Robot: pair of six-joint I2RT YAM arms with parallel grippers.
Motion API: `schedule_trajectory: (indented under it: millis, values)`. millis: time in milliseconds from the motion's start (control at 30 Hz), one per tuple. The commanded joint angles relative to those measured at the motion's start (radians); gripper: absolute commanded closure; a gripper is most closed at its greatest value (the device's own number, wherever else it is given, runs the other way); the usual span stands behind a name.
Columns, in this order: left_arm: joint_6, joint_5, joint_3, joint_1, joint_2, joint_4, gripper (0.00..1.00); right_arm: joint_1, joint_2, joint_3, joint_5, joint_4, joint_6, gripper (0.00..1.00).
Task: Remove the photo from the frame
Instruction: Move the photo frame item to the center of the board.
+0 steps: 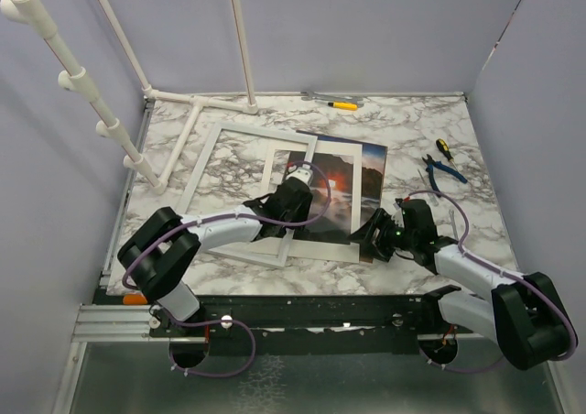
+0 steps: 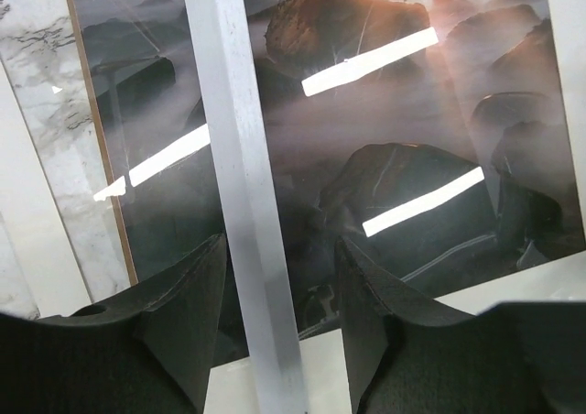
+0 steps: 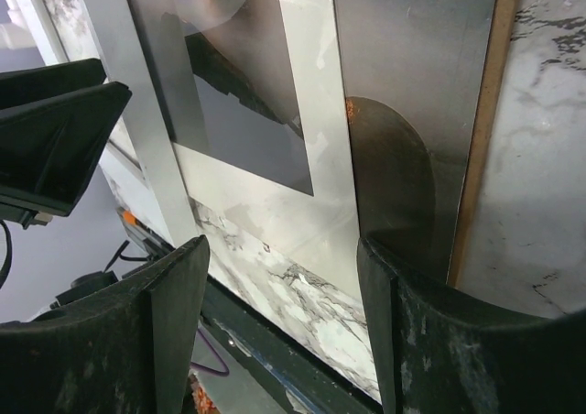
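Photo lies under a white rail of the frame. Left claw straddles that rail, jaws apart; right claw gapes open nearby.

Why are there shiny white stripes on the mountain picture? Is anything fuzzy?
Left wrist view: the stripes are glare from lights bouncing off the glossy photo, and the dark fingers of the left tool look soft and blurry up close. Right wrist view: no stripes, but the frame looks dim and grey beside dark reflections. Top view: evenly lit and sharp.
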Motion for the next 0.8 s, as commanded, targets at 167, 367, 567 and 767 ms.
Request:
schedule_trajectory:
  millis: [167,367,567,767]
  values:
    - [-0.002,-0.068,0.067,-0.001,0.08,-0.07,0.57,-0.003,0.029,-0.002,-0.008,0.006,-0.02,0.3]
    - [0.006,-0.079,0.106,-0.001,0.107,-0.095,0.78,-0.003,0.064,0.007,-0.029,0.034,-0.021,0.31]
    - [0.006,-0.08,0.149,-0.002,0.112,-0.124,0.93,-0.002,0.089,0.012,-0.044,0.061,-0.02,0.31]
    - [-0.009,-0.045,0.188,-0.001,0.098,-0.135,0.97,0.0,0.114,0.018,-0.064,0.093,-0.014,0.31]
